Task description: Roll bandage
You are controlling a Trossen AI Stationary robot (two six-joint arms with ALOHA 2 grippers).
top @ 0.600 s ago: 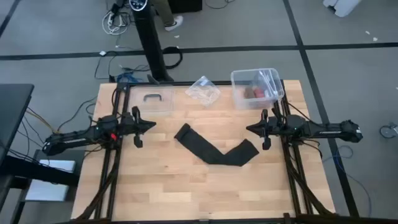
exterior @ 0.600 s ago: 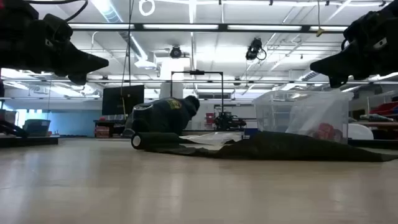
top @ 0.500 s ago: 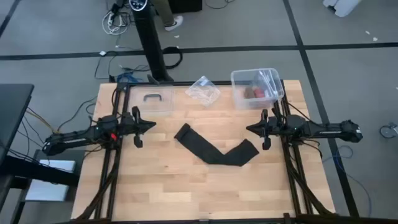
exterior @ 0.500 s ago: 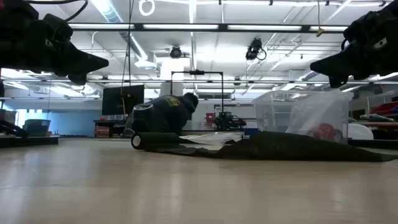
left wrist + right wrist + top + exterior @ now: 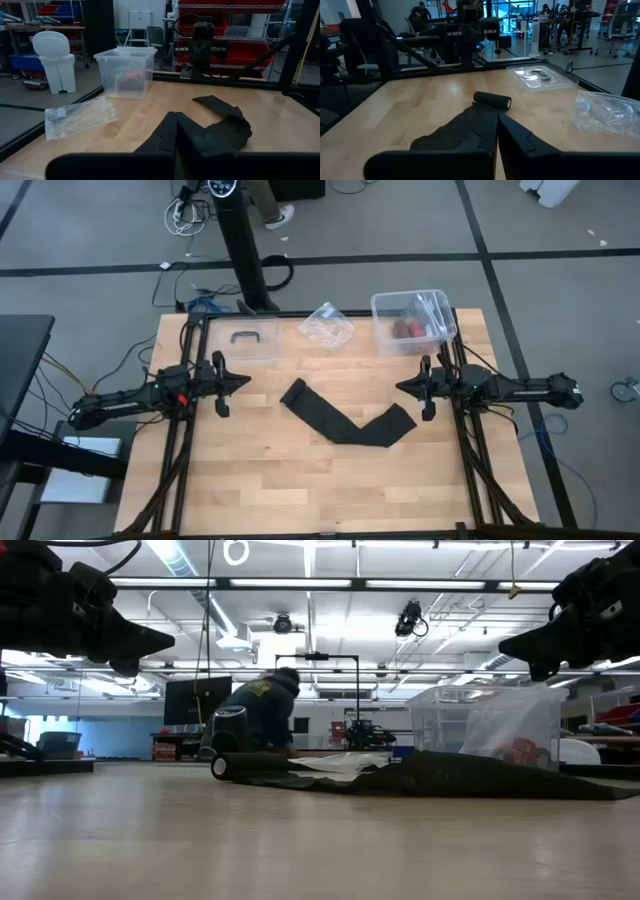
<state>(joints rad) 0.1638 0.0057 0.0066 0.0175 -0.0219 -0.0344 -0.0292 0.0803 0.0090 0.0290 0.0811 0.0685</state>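
Observation:
The black bandage (image 5: 348, 419) lies on the table in a V shape, its left end rolled into a small roll (image 5: 492, 100), the rest flat and rumpled (image 5: 225, 127). My left gripper (image 5: 245, 381) hovers shut above the table's left side, pointing toward the bandage and apart from it. My right gripper (image 5: 400, 387) hovers shut above the right side, pointing toward the bandage's right end, touching nothing.
A clear plastic box (image 5: 412, 322) with red things inside stands at the far right. A clear plastic wrapper (image 5: 327, 325) lies at the far middle. A clear lid with a handle (image 5: 247, 340) lies at the far left. A person (image 5: 255, 715) shows beyond the table.
Both grippers have kept still and the bandage has not moved. The person beyond the table has shifted toward the left in the low view.

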